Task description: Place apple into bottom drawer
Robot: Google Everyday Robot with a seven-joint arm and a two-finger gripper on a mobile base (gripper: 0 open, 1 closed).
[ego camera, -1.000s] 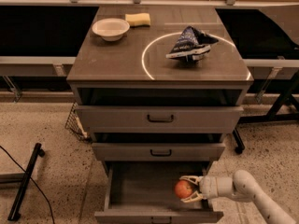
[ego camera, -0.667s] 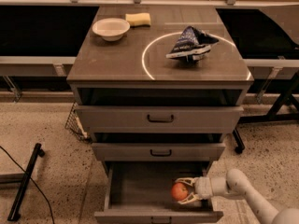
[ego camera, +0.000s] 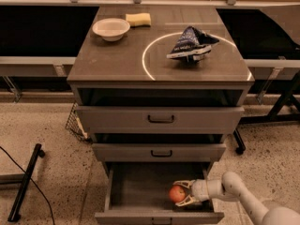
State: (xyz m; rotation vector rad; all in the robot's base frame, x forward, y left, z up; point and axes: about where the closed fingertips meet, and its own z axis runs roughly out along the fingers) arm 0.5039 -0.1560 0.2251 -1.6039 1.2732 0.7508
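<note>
1. Centrally, a grey-brown table [ego camera: 117, 64] with three stacked drawers fills the view and rises well above the hand. Its two upper drawers, with black handles, are closed.
2. The bottom drawer [ego camera: 136, 191] is pulled out toward the viewer. It is a wide, shallow box with a bare floor that spreads beneath and away from the hand.
3. A pale arm [ego camera: 239, 193] reaches into that drawer from the lower right corner and ends in the hand.
4. High above the hand, on the table's top, sit a crumpled dark bag [ego camera: 190, 45], a white bowl [ego camera: 111, 28] and a yellow sponge [ego camera: 138, 19]. All are well apart from the hand.
5. The hand [ego camera: 182, 193] is inside the bottom drawer, in its front right part. Its two fingers [ego camera: 183, 183] are loosening around the apple, one above and one below as seen.
6. The apple [ego camera: 176, 194], small, round and red-orange, sits between the fingertips, on the side of the hand facing the drawer's middle. It is already within the drawer's walls. Whether it touches the floor cannot be told. Being round, it has no long axis to align, so the coming move looks like a simple release with little drop.
</note>
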